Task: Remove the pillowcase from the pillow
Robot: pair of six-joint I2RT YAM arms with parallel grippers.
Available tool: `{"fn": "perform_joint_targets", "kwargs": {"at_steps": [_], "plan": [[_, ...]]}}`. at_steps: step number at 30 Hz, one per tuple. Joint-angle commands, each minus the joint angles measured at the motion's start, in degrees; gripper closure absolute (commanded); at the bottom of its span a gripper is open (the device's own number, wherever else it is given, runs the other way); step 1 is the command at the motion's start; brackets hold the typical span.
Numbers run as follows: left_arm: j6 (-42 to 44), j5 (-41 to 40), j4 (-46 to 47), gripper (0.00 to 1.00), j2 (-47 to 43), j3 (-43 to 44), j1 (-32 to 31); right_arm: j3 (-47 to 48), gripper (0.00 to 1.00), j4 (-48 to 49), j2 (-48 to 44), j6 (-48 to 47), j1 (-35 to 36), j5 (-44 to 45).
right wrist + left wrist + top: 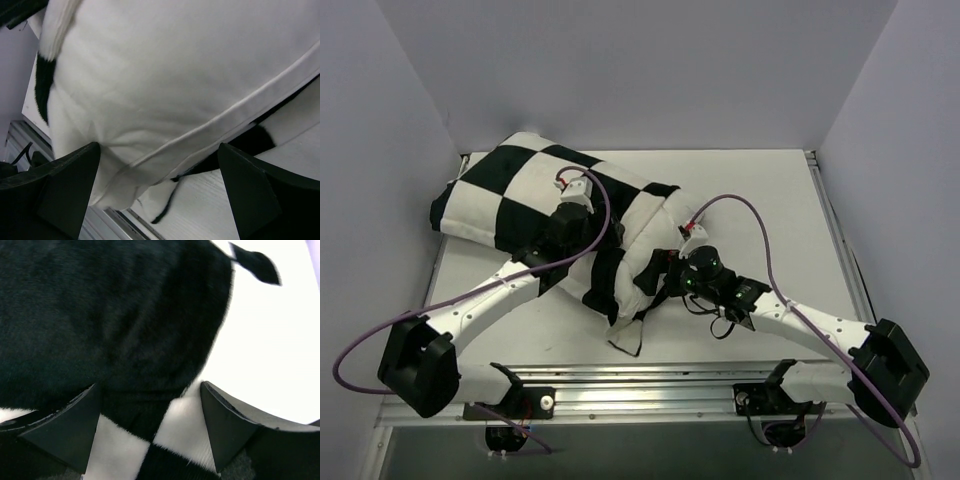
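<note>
Top view: the pillowcase [510,185] lies across the table [770,200] from 10 o'clock toward centre, black and white squares up, its bunched end near centre. The pillow [648,225] shows plain white out of that end, just past table centre toward 6 o'clock; the rest is covered. The left gripper [572,208] sits on the checkered cloth at 9 o'clock of the bare pillow. Its wrist view shows 2 fingers [65,425] spread wide, released, with black pile and 2 white squares between them, nothing pinched. The right gripper [672,272] is at 3 o'clock of the bare pillow, against its right edge. Its fingers [250,195] are wide apart, released, with a white seam bulging between them. A white flap lies at 6 o'clock; cannot tell whose.
</note>
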Motion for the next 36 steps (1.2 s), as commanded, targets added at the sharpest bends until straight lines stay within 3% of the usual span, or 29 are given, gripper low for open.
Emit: {"fn": "perform_joint_targets", "kwargs": {"at_steps": [1, 7, 14, 20, 24, 30, 33, 36], "plan": [[2.0, 7.7, 7.8, 0.13, 5.6, 3.5, 0.2, 1.8, 0.00, -1.1, -1.6, 1.9, 0.6, 6.6], [2.1, 7.0, 6.7, 0.13, 5.1, 6.7, -0.1, 0.7, 0.00, -2.2, -7.3, 4.5, 1.3, 8.7], [1.3, 5.9, -5.5, 0.13, -9.4, 2.3, -0.3, 2.2, 0.00, -4.6, -4.2, 4.4, 1.0, 11.5], [-2.0, 7.3, -14.8, 0.13, -20.4, -4.4, -0.5, 3.3, 0.00, 2.3, 2.8, 3.7, 1.3, 3.0], [-4.7, 11.3, -14.3, 0.13, -23.8, -9.7, -0.9, 4.7, 0.00, 5.0, 5.3, 2.8, 1.5, 1.1], [-8.0, 16.9, -8.5, 0.13, -21.8, -15.7, -1.0, 6.5, 0.01, 5.0, 7.8, 0.0, 1.3, 1.3], [-8.9, 19.1, -6.5, 0.13, -19.6, -16.6, -1.1, 7.0, 0.11, 5.3, 9.2, -0.6, 1.3, 1.2], [-9.7, 20.3, -4.6, 0.13, -18.1, -17.4, -1.9, 6.9, 0.34, 6.2, 10.4, -1.3, 1.2, 0.5]]}}
